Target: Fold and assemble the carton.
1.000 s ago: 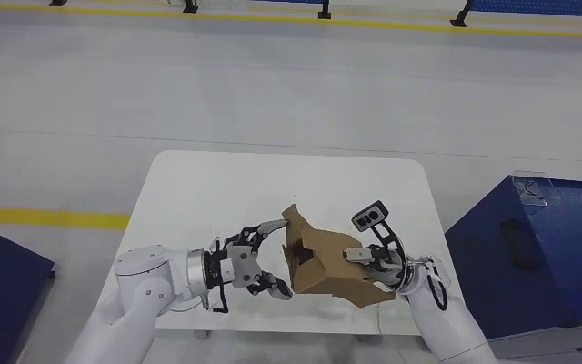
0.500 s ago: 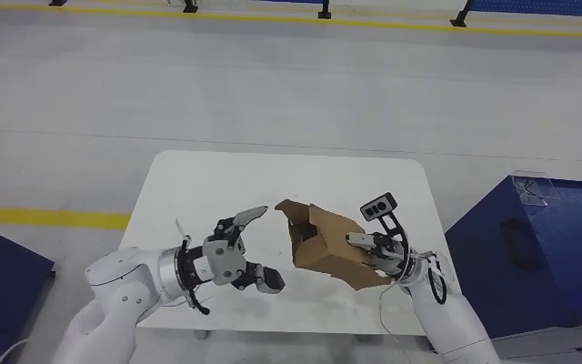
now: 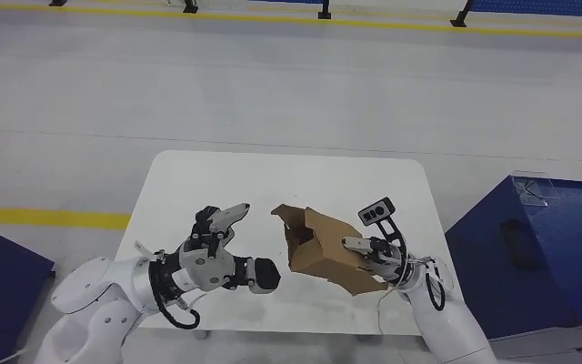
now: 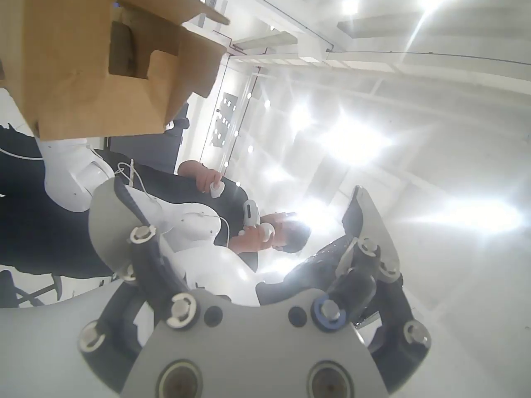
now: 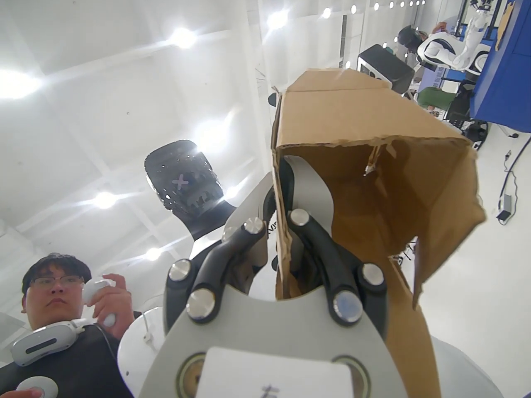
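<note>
From above, the brown cardboard carton (image 3: 329, 257) hangs tilted over the near right part of the white rectangular surface (image 3: 227, 173). Its open end is turned left. Whether any corner touches the surface I cannot tell. The right gripper (image 3: 360, 246) is at the carton's right end. The left gripper (image 3: 252, 242) sits apart from the carton on its left, facing the open end, with its jaws spread wide and nothing in them. A loose flap (image 3: 285, 215) sticks out at the far left corner of the carton.

In the left wrist view, the left gripper (image 4: 236, 209) has its jaws far apart and empty. The carton (image 4: 83, 84) is beyond them, its end partly folded in with a dark gap left and one flap (image 4: 195, 6) standing proud.

In the right wrist view, the right gripper (image 5: 280, 209) has its jaws closed narrowly on one cardboard wall of the carton (image 5: 373, 155), one jaw inside and one outside.

I judge the step in hand to be closing this left end. The next move likely calls for the left gripper to come in against the standing flap and press it down over the gap. Meanwhile the right must hold the body steady, since a thin wall pinched at one edge could twist.
</note>
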You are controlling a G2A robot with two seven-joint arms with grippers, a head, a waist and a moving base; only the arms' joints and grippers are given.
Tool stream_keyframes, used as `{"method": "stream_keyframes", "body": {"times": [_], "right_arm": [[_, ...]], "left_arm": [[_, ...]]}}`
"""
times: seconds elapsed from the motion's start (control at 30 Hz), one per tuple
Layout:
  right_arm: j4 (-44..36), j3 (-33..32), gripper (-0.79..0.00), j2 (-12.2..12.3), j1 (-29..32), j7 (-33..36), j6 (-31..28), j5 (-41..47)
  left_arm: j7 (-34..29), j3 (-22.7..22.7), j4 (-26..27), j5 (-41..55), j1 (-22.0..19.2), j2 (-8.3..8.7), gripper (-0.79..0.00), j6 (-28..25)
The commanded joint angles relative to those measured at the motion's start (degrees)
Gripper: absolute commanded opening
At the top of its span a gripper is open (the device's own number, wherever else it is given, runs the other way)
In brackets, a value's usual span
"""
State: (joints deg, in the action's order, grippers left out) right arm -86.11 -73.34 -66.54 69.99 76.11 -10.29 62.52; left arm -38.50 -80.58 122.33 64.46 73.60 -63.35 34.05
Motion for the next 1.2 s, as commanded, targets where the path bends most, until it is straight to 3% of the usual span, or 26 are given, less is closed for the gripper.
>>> {"method": "stream_keyframes", "body": {"times": [0.0,0.07,0.3,0.43,0.8,1.17], "right_arm": [[0.00,0.00,-0.785,0.00,0.00,0.01,-0.01,-0.01],[-0.42,-0.14,-0.785,0.01,-0.02,-0.47,-0.34,-0.52],[-1.63,-1.74,-0.785,0.41,0.32,2.51,-5.55,-7.33],[-1.70,-1.76,-0.785,0.44,0.44,4.28,-7.28,-8.58],[-1.97,-2.51,-0.785,0.52,0.73,5.76,-7.35,-7.92],[-2.60,-1.56,-0.785,0.49,1.27,7.11,-6.72,-8.73]], "left_arm": [[0.00,0.00,0.00,-0.01,0.00,0.00,0.000,-0.02],[-0.59,0.70,0.08,-0.99,-0.09,0.08,0.000,0.91],[-9.09,5.66,11.71,-42.07,-8.34,3.91,0.000,14.05],[-14.27,9.05,12.31,-57.63,-11.69,5.93,0.000,17.47],[-9.31,16.06,11.97,-60.94,-13.22,6.61,0.000,22.43],[-7.45,20.26,10.23,-58.28,-15.72,6.33,0.000,22.50]]}}
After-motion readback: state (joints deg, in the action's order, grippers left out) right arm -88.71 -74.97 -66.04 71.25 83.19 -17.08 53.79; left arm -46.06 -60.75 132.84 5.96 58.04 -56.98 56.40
